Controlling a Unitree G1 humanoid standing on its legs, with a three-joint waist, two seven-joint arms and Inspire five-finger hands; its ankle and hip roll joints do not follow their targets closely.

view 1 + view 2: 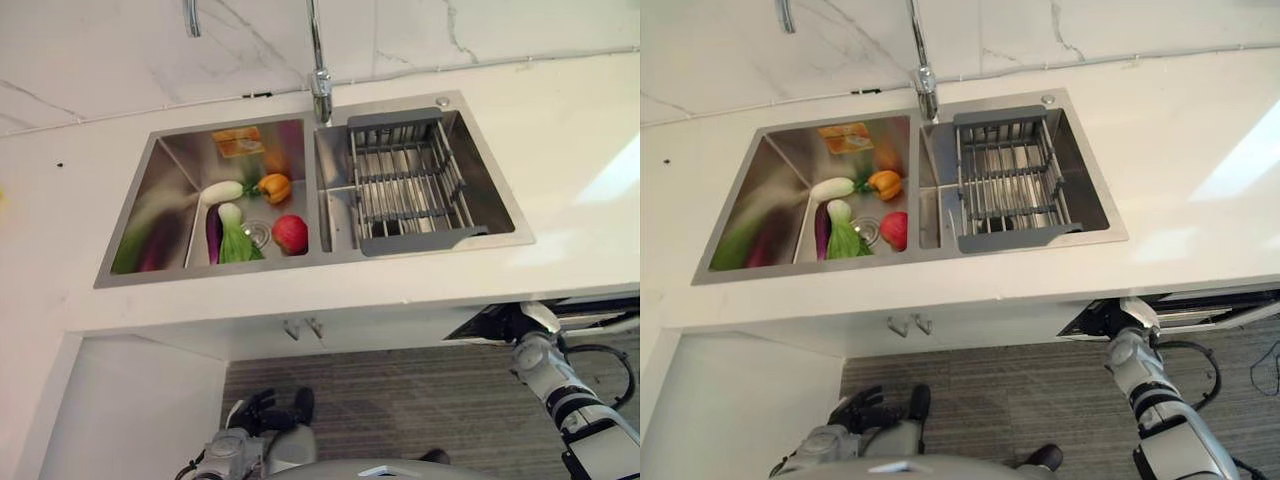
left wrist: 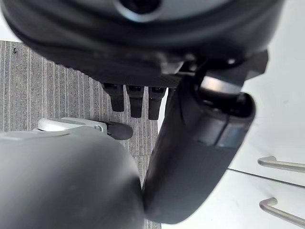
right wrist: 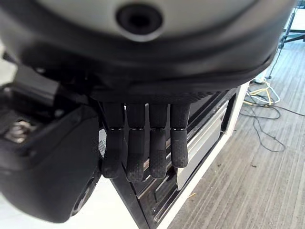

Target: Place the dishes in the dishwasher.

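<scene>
**No dishes in hand as robot stands at the sink**

You are looking down on a white countertop [image 1: 560, 130] that carries a double stainless sink [image 1: 310, 262], with a tall faucet [image 1: 320, 85] rising at the divider. The right basin holds a grey wire drying rack [image 1: 410, 180], and no dish can be made out in it. The left basin holds toy produce: a white radish-like vegetable, an eggplant [image 1: 214, 235], a leafy green vegetable [image 1: 236, 240], a red fruit [image 1: 290, 233] and an orange pepper [image 1: 274, 187], with a yellow packet [image 1: 238, 142] against the back wall.

Below the counter edge, at your right, a dark pulled-out opening that looks to be the dishwasher [image 1: 1180, 312] shows; in the right wrist view its black front sits just past the fingers. Your right hand [image 3: 143, 148] hangs there with fingers straight, side by side, holding nothing. Your left hand [image 2: 136, 100] rests low over the grey floor, beside white cabinet doors with metal handles [image 2: 281, 164]; its fingers look relaxed and it too holds nothing.

By this showing, the task is at its start: no dish is gripped, none can be seen loaded, and everything is left to do.
</scene>
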